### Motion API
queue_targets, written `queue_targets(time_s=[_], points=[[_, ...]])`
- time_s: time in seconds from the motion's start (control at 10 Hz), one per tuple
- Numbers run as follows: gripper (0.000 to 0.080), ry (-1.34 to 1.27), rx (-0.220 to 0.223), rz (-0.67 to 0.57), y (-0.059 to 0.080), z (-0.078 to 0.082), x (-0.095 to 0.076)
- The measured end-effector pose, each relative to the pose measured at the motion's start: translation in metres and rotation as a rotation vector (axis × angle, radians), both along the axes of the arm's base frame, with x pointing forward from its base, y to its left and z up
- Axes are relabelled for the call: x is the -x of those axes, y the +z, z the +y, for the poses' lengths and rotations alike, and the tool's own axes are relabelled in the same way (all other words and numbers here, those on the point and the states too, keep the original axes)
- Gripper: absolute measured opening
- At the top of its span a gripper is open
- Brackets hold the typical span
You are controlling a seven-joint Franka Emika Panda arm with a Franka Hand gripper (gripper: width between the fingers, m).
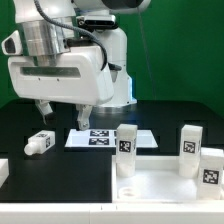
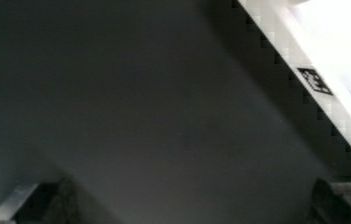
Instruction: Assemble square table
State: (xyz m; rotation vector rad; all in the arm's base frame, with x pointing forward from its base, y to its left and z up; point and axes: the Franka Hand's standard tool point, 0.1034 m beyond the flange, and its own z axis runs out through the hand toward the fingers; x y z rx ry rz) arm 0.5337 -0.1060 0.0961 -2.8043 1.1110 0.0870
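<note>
The white square tabletop [image 1: 160, 188] lies at the front on the exterior view's right. Three white tagged legs stand upright at it: one [image 1: 126, 148] at its back-left corner, one [image 1: 190, 145] further right, one [image 1: 212, 166] at the right edge. A fourth leg [image 1: 38, 143] lies on its side on the black table, to the left. My gripper [image 1: 63, 112] hangs open above the table, between the lying leg and the marker board, holding nothing. In the wrist view the gripper [image 2: 190, 203] shows only bare dark table between its fingertips [image 2: 30, 205].
The marker board [image 1: 105, 138] lies flat mid-table; a white tagged strip, the tabletop's edge, shows in the wrist view [image 2: 314, 82]. A white piece [image 1: 3, 172] is cut off at the exterior view's left edge. The arm's white body fills the upper left.
</note>
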Motion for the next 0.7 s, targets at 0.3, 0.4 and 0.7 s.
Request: queue_targets(time_s=[0.3, 0.4, 0.7], points=[[0.0649, 0.133, -0.005, -0.013, -0.004, -0.016, 0.010], [0.0649, 0.092, -0.027, -0.007, -0.007, -0.025, 0.026], [0.0649, 0.130, -0.032, -0.016, -0.009, -0.029, 0.052]])
